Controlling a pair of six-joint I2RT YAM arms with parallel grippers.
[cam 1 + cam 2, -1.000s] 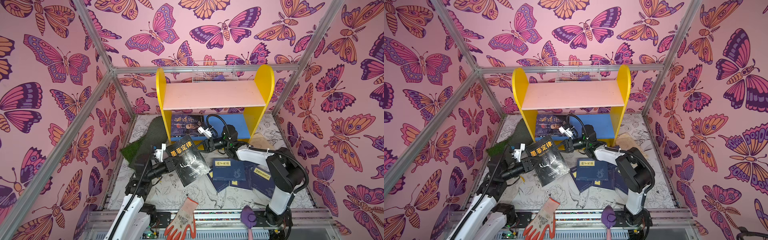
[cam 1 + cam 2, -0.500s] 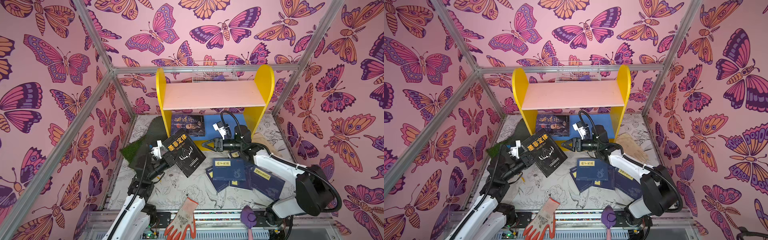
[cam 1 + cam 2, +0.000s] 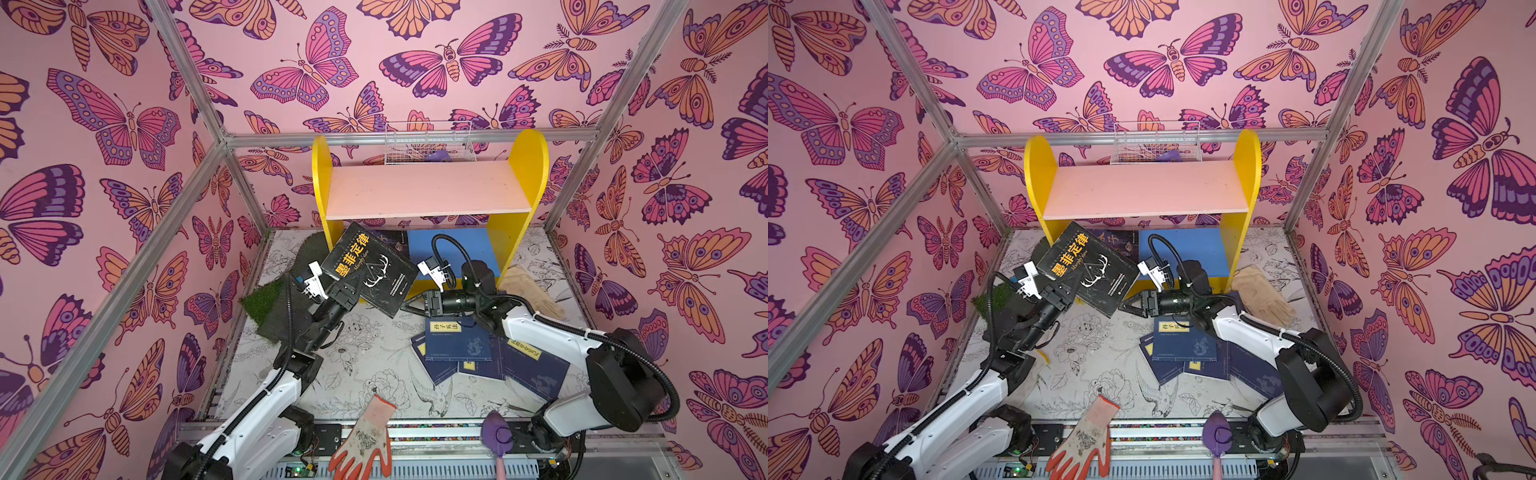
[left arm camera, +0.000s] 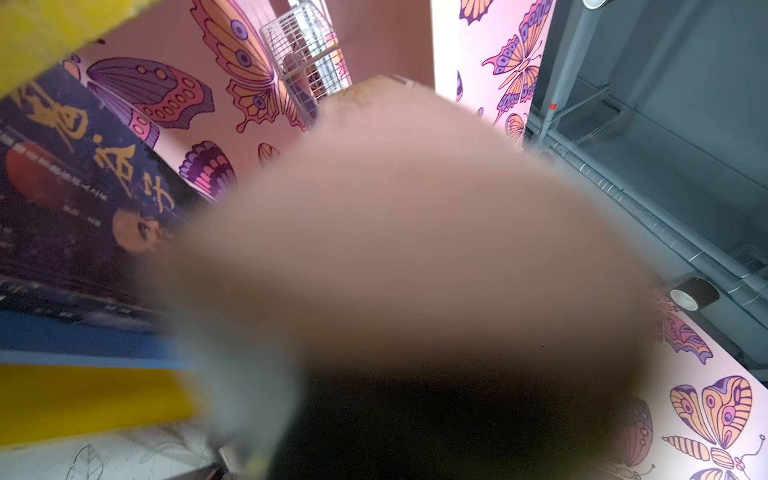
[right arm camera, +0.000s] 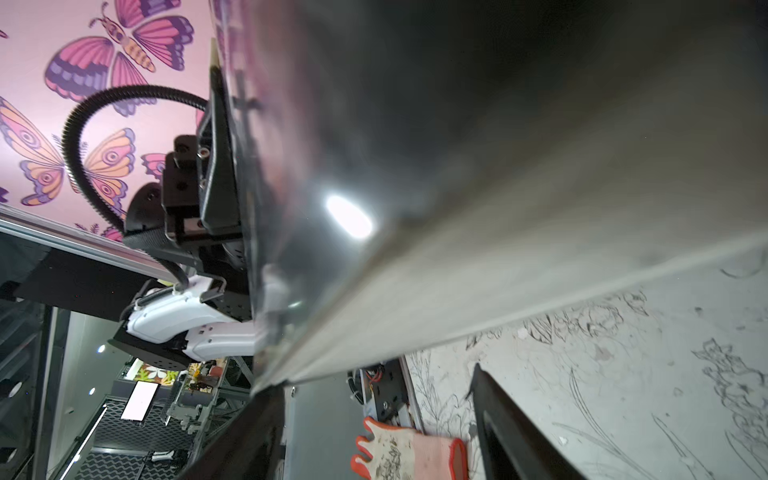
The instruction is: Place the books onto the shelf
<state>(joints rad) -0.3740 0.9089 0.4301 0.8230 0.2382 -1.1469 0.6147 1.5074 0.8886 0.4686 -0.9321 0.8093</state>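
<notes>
Black book (image 3: 370,270) lifted higher, left end effector (image 3: 348,291) clamping it, right end effector (image 3: 409,306) open

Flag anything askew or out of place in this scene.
The black book hangs tilted in the left end effector, in front of the shelf. The navy books lie fanned and overlapping on the table. A tan glove lies beside the shelf.

Count: 2 dark paperbacks (image 3: 370,270), at least 4 navy books (image 3: 457,345), 2 gloves (image 3: 368,436), 1 shelf (image 3: 428,189), 1 wire basket (image 3: 428,143), 1 purple trowel (image 3: 496,434).
</notes>
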